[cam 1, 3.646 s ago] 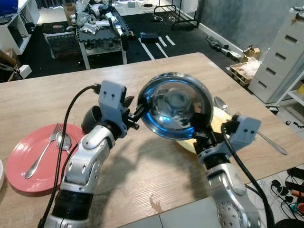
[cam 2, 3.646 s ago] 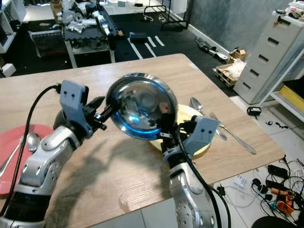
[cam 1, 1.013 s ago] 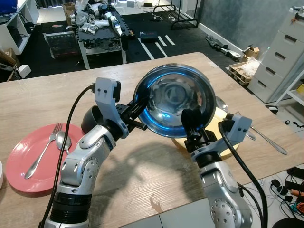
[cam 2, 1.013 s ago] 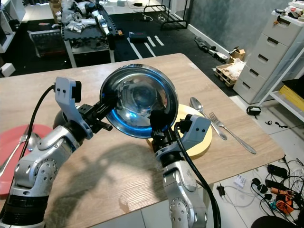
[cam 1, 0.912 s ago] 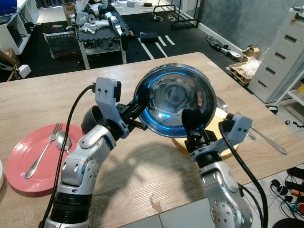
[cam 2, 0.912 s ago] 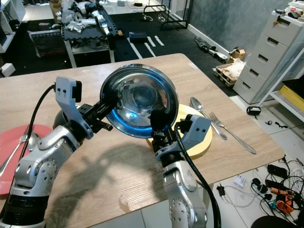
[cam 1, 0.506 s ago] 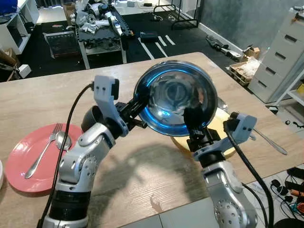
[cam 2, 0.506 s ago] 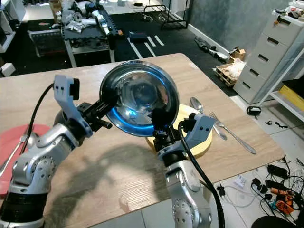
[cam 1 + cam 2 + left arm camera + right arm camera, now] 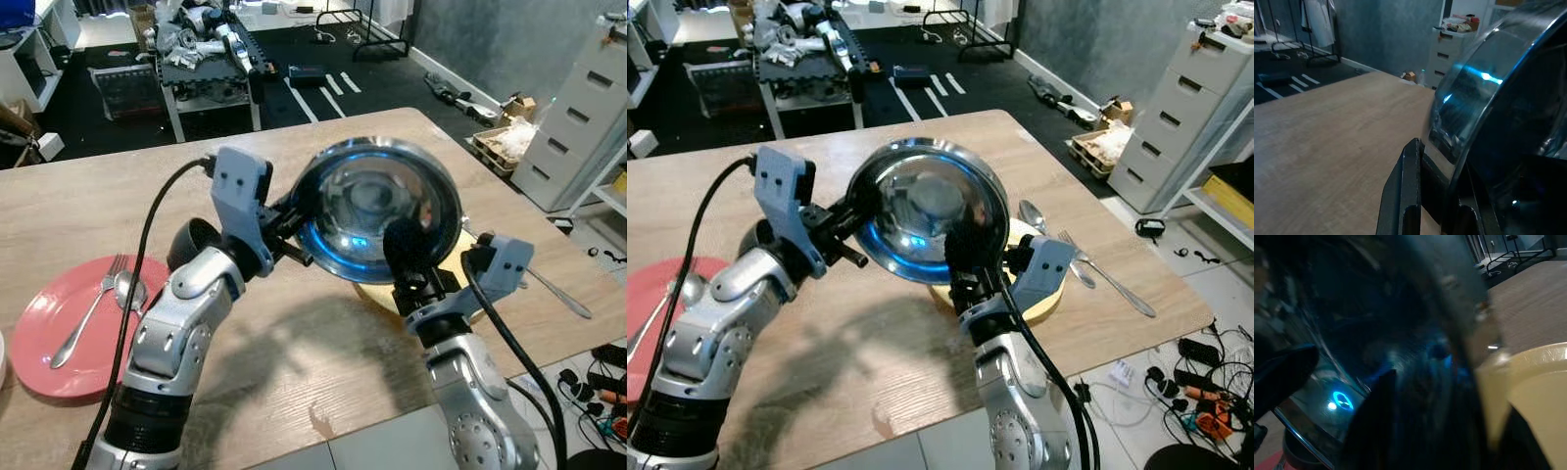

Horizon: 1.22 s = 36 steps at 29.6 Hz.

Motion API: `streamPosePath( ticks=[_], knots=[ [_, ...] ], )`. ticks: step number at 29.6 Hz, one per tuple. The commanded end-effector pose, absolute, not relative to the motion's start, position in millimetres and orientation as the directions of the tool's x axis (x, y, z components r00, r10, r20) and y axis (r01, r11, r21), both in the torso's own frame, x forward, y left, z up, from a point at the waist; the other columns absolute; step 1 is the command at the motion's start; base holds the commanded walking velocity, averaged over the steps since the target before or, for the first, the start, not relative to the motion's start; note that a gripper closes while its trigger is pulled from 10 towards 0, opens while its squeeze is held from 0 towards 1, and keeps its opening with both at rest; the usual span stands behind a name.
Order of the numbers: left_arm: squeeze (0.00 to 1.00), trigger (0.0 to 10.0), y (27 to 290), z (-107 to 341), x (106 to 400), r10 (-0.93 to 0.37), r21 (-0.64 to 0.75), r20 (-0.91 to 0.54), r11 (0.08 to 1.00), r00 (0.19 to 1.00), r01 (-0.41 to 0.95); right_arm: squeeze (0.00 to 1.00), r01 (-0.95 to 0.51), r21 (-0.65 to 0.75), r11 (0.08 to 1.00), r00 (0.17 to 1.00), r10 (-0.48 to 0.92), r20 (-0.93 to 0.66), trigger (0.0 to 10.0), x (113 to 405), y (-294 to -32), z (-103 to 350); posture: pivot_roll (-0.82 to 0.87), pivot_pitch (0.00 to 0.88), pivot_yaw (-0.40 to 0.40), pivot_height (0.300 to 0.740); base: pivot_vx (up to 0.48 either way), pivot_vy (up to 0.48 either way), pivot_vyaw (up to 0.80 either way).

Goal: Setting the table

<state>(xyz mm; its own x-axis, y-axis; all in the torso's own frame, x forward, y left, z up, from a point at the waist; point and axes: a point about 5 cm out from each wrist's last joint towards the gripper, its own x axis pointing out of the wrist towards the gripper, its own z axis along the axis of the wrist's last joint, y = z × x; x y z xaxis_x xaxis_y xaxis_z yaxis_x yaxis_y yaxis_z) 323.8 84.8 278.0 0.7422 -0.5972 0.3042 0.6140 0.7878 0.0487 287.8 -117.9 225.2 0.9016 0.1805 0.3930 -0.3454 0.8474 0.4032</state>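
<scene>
We are holding a shiny metal bowl (image 9: 377,208) up above the wooden table (image 9: 88,211), tilted so its hollow is facing back toward our head camera. Our left gripper (image 9: 294,227) is pinching the bowl's rim on the left side, fingers closed on the edge; in the left wrist view one black finger (image 9: 1405,196) is lying against the outside of the curved steel wall. Our right gripper (image 9: 407,257) is gripping the lower right rim, one finger (image 9: 404,245) showing dark inside the bowl, so both are clamped on it.

The bowl is hanging over the near right part of the table, partly covering a yellow plate (image 9: 1048,304) that is lying flat beneath and behind it. A spoon (image 9: 1031,213) and a fork (image 9: 1107,272) are lying side by side on the wood just right of that plate.

Far left, a red plate (image 9: 39,338) is sitting near the table edge, carrying another fork (image 9: 83,318) and spoon (image 9: 127,290). A dark round cup (image 9: 191,245) is standing behind our left forearm.

Beyond the table: a cluttered rack (image 9: 196,59) on dark flooring, and a grey drawer unit (image 9: 578,127) to the right
</scene>
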Motion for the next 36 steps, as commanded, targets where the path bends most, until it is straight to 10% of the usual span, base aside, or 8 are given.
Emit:
streamPosePath(
  ticks=[1, 3, 4, 5, 6, 14, 15, 36],
  knots=[
    [0.00, 10.0, 78, 274, 320, -0.626, 0.017, 0.296, 0.758, 0.721, 0.652, 1.00, -0.362, 0.396, 0.844, 0.890, 0.187, 0.416, 10.0, 285, -115, 230, 0.03, 0.145, 0.108, 0.740, 0.000, 0.000, 0.00],
    [0.00, 10.0, 77, 274, 319, -0.635, -0.009, 0.298, 0.745, 0.713, 0.667, 1.00, -0.357, 0.392, 0.848, 0.892, 0.184, 0.413, 10.0, 285, -115, 230, 0.03, 0.145, 0.109, 0.740, 0.000, 0.000, 0.00],
    [0.00, 10.0, 77, 274, 318, -0.639, -0.038, 0.301, 0.734, 0.708, 0.679, 0.47, -0.352, 0.389, 0.851, 0.893, 0.182, 0.411, 10.0, 286, -116, 230, 0.03, 0.145, 0.108, 0.740, 0.000, 0.000, 0.00],
    [0.00, 10.0, 77, 274, 318, -0.639, -0.038, 0.301, 0.734, 0.708, 0.679, 0.47, -0.352, 0.389, 0.851, 0.893, 0.182, 0.411, 10.0, 286, -116, 230, 0.03, 0.145, 0.108, 0.740, 0.000, 0.000, 0.00],
    [0.00, 10.0, 77, 275, 318, -0.642, -0.058, 0.304, 0.725, 0.704, 0.686, 0.00, -0.349, 0.387, 0.854, 0.895, 0.180, 0.409, 10.0, 286, -116, 230, 0.03, 0.145, 0.108, 0.740, 0.000, 0.000, 0.00],
    [0.00, 10.0, 85, 278, 320, -0.631, -0.110, 0.318, 0.716, 0.707, 0.689, 0.00, -0.344, 0.389, 0.855, 0.898, 0.178, 0.402, 10.0, 286, -116, 227, 0.03, 0.144, 0.109, 0.740, 0.000, 0.000, 0.00],
    [0.00, 10.0, 87, 280, 321, -0.631, -0.121, 0.321, 0.712, 0.706, 0.691, 0.00, -0.336, 0.392, 0.856, 0.901, 0.171, 0.399, 0.0, 286, -117, 227, 0.03, 0.144, 0.109, 0.740, 0.000, 0.000, 0.00],
    [0.00, 10.0, 90, 279, 318, -0.646, -0.098, 0.310, 0.708, 0.697, 0.700, 0.00, -0.349, 0.395, 0.850, 0.887, 0.164, 0.432, 0.0, 284, -118, 229, 0.03, 0.129, 0.103, 0.740, 0.000, 0.000, 0.00]
  ],
)
